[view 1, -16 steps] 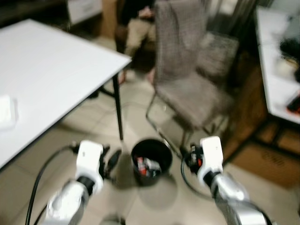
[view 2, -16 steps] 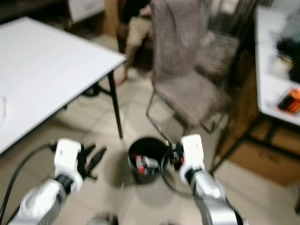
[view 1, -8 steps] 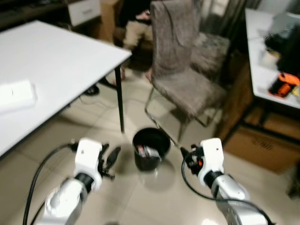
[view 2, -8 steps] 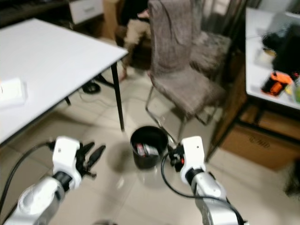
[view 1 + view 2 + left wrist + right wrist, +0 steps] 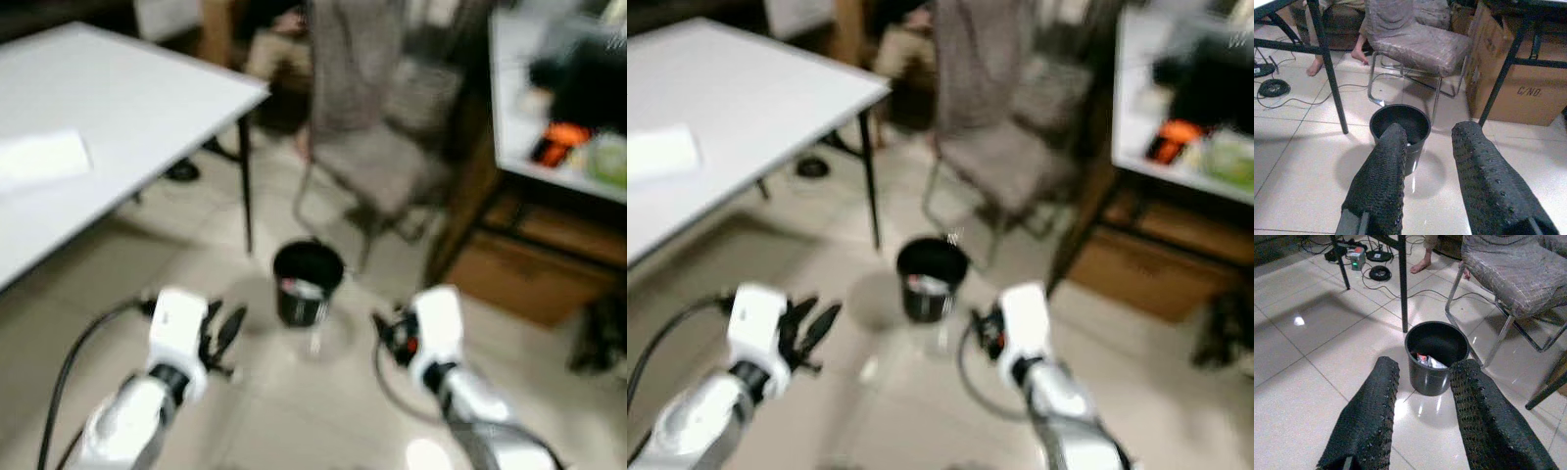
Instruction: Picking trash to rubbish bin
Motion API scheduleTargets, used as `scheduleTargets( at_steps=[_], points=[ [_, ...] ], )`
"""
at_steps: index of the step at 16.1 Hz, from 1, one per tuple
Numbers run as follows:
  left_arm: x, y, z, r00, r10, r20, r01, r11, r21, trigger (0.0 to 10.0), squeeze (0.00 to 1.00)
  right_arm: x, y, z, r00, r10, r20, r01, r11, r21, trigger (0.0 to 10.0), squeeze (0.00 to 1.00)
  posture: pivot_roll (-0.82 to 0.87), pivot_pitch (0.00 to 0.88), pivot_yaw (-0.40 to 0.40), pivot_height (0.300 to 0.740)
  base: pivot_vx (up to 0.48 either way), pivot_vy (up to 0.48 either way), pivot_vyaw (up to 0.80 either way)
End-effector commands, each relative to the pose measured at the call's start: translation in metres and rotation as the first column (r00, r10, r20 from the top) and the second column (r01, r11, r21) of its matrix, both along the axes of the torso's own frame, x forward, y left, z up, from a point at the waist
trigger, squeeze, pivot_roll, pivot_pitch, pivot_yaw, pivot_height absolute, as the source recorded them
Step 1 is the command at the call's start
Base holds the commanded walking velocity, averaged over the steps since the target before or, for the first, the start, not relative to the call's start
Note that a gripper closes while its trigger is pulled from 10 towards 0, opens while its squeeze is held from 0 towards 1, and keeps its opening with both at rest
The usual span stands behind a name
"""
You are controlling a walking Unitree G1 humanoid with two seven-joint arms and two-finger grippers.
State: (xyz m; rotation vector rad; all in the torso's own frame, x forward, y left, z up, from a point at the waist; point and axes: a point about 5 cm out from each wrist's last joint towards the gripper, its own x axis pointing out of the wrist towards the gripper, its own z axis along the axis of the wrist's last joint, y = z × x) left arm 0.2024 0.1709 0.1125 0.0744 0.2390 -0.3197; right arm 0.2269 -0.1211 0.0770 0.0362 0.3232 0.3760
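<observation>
A small black rubbish bin (image 5: pixel 308 283) stands on the tiled floor ahead, between my two arms, with pieces of trash (image 5: pixel 1429 362) lying inside it. My left gripper (image 5: pixel 227 333) hangs low to the bin's left, open, nothing between its fingers (image 5: pixel 1383 178). My right gripper (image 5: pixel 384 331) hangs to the bin's right, also open and empty, its fingers (image 5: pixel 1474 411) apart. Both wrist views look along the fingers at the bin (image 5: pixel 1400 125) a short way off.
A white table (image 5: pixel 108 117) with a black leg (image 5: pixel 245 191) is at the left, a flat white object (image 5: pixel 41 157) on it. A grey chair (image 5: pixel 377 127) stands behind the bin. A person's bare feet (image 5: pixel 1421 265) and cables (image 5: pixel 1371 259) lie beyond. A cardboard box (image 5: pixel 1525 73) sits under the right-hand table (image 5: pixel 549 108).
The whole view has shifted: the bin now sits higher and smaller in the picture and the table edge has slid, so the camera moved. Both grippers stay open and empty.
</observation>
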Motion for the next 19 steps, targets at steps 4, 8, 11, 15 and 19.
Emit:
scheduleTargets(
  at_steps=[4,8,11,15,19],
  points=[
    [-0.005,0.001,0.005,1.000,0.019,0.007,-0.019,1.000,-0.011,10.0,0.00,0.004,-0.004,0.008,0.999,0.008,0.051,-0.007,1.000,-0.025,10.0,0.00,0.08,0.050,-0.100,0.740,-0.276,0.000,0.00],
    [-0.007,0.004,0.007,0.999,0.039,0.014,-0.039,0.999,-0.007,10.0,0.00,0.011,-0.003,0.015,0.991,0.011,0.136,0.003,0.995,-0.103,10.0,0.00,0.08,0.053,-0.106,0.740,-0.276,0.000,0.00],
    [-0.005,0.004,0.011,0.998,0.057,0.034,-0.057,0.998,-0.007,10.0,0.00,0.012,-0.003,0.016,0.992,0.013,0.125,-0.005,0.998,-0.063,10.0,0.00,0.09,0.053,-0.109,0.740,-0.276,0.000,0.00],
    [-0.007,0.008,0.019,0.991,0.104,0.081,-0.102,0.994,-0.025,10.0,0.00,0.010,0.001,0.017,0.991,0.041,0.131,-0.036,0.999,-0.037,10.0,0.00,0.09,0.051,-0.112,0.740,-0.276,0.000,0.00],
    [-0.005,0.015,0.035,0.962,0.203,0.182,-0.195,0.979,-0.059,10.0,0.00,0.010,0.013,0.028,0.974,0.146,0.171,-0.148,0.989,-0.001,10.0,0.00,0.09,0.051,-0.116,0.740,-0.068,0.000,0.56]
  ],
)
